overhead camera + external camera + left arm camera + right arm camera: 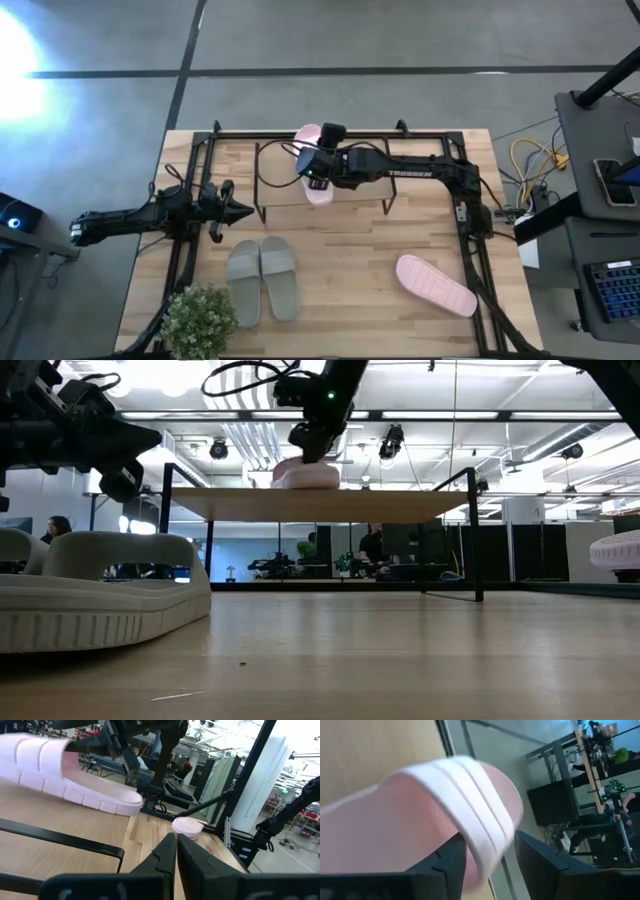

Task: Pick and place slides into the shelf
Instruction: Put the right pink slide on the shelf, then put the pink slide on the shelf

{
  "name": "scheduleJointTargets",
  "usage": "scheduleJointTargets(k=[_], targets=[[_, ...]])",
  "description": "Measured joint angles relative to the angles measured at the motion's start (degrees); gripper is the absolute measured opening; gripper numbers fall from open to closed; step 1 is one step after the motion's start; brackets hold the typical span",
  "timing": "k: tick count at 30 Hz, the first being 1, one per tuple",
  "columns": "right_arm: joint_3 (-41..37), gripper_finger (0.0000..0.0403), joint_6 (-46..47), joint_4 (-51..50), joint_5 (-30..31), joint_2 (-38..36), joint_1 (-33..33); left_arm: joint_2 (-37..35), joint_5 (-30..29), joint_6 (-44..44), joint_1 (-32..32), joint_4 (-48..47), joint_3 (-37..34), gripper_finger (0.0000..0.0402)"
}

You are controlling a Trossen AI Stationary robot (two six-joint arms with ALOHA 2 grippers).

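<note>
**Q:** Where was your right gripper [318,172], and what was in it?

**A:** You had it over the shelf [320,505]. In the right wrist view its fingers [445,865] pinched the wide strap of a pale pink slide [420,815], one finger under the strap and the other outside it. From above, that slide [312,160] stuck out on both sides of your gripper, across the wooden top board. The low view showed the slide [305,475] directly under the gripper, its sole at or just above the board; I could not tell whether it touched.

**Q:** And the other pink one?

**A:** The second pink slide [435,285] lay flat on the table [370,270], well apart from your right gripper, out toward the table's near right corner.

**Q:** What about your left gripper [240,210]?

**A:** It hung just off the shelf's left end, with the fingers pressed together and nothing between them. The left wrist view showed the fingertips [172,845] meeting, with the held pink slide ahead of them and the loose pink one farther off.

**Q:** The grey-green pair?

**A:** The two grey-green slides [262,280] lay side by side on the table, touching, near your left gripper and just in front of it. A small potted plant [198,322] stood beside them at the table's corner.
</note>
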Motion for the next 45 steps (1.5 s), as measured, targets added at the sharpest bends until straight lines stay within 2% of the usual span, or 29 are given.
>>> scheduleJointTargets(k=[2,7,13,20,23,27,29,32,37,41,45], targets=[[1.0,0.0167,2.31,-4.91,-2.02,0.0,0.02,0.0,0.0,0.0,-0.02,-0.01,0.0,0.0001],[1.56,0.018,8.48,-12.33,-12.19,-0.09,-0.15,0.0,0.0,0.0,-0.02,-0.02,0.0,0.0001],[1.35,0.0183,10.28,-20.97,-13.9,-1.68,1.58,0.0,0.0,0.0,0.0,0.0,0.0,0.0001],[0.98,0.0183,14.9,-28.21,-22.85,-11.15,6.94,0.02,0.0,0.0,0.0,0.0,0.0,0.0001],[0.64,0.0183,20.94,-32.99,-26.04,-16.18,9.55,-0.02,0.0,0.0,0.0,0.0,0.0,0.0001],[-0.75,0.0183,35.29,-41.92,-35.13,-23.27,12.39,-0.02,0.0,0.0,0.0,0.0,0.0,0.0001],[-5.11,0.0183,42.29,-40.39,-38.3,-28.43,13.64,-0.01,0.01,0.0,-0.02,-0.01,0.0,0.0001],[-11.82,0.0183,53.42,-40.75,-37.94,-35.52,15.6,0.13,0.01,0.0,-0.01,0.0,0.0,0.0001],[-27.58,0.0178,70.49,-41.48,-37.76,-46.42,20.11,0.26,0.0,0.0,0.0,0.02,0.0,0.0001],[-40.74,0.0154,82.67,-41.65,-45.03,-53.36,23.92,0.28,0.0,0.0,0.0,0.02,0.0,0.0001],[-51.99,0.0116,94.12,-41.41,-46.47,-57.82,26.66,0.3,0.0,0.0,-0.01,0.01,0.0,0.0001]])
